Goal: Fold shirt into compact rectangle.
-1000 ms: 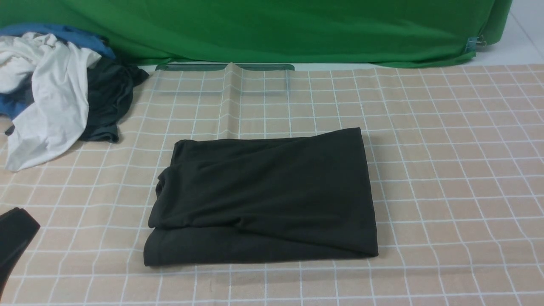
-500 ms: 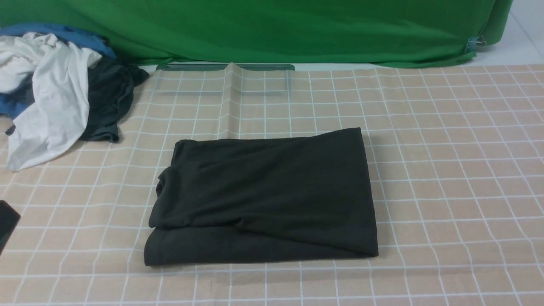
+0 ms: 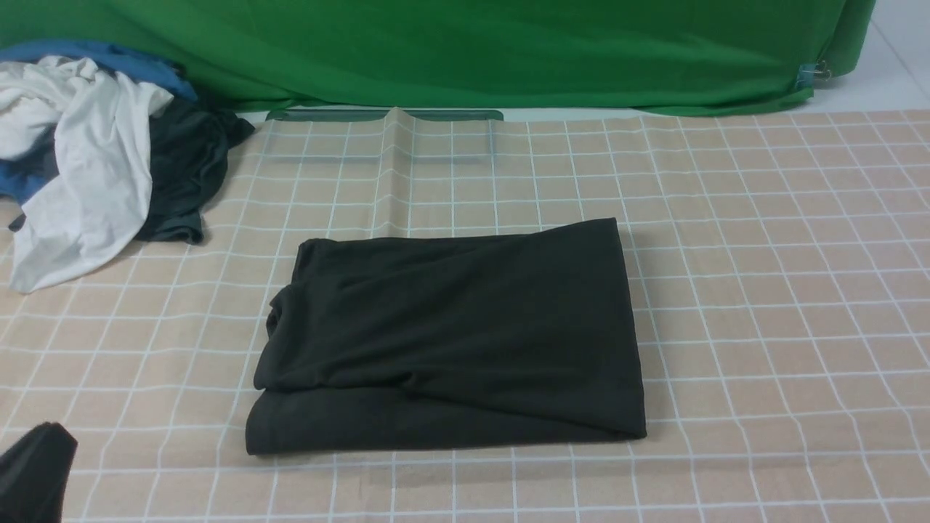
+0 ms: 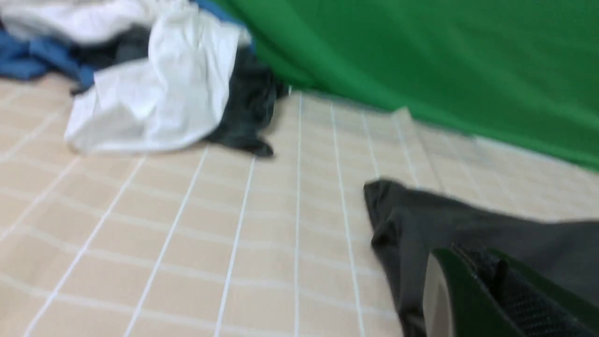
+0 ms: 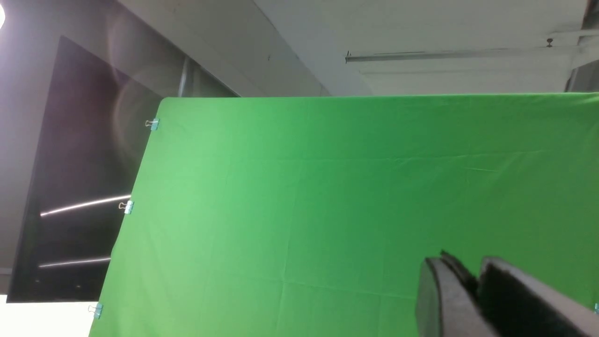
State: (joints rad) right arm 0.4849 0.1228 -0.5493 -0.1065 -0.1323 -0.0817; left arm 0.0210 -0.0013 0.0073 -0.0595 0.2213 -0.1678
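Note:
The shirt (image 3: 450,338) lies folded into a black rectangle in the middle of the checked table, with no logo or label showing. In the left wrist view a corner of the shirt (image 4: 421,220) lies just beyond my left gripper (image 4: 468,260), whose fingers are pressed together on nothing. In the front view that left gripper (image 3: 36,468) shows only as a dark tip at the bottom left corner, well clear of the shirt. My right gripper (image 5: 465,264) is out of the front view; it points up at the green backdrop, its fingers slightly apart and empty.
A heap of clothes sits at the far left: a white garment (image 3: 80,167), a blue one (image 3: 109,58) and a dark grey one (image 3: 185,174). A clear flat board (image 3: 381,138) lies at the table's back edge under the green backdrop (image 3: 465,51).
In the front view my left gripper's tip has moved down along the left edge and now shows lower, at the bottom corner. The shirt has not moved.

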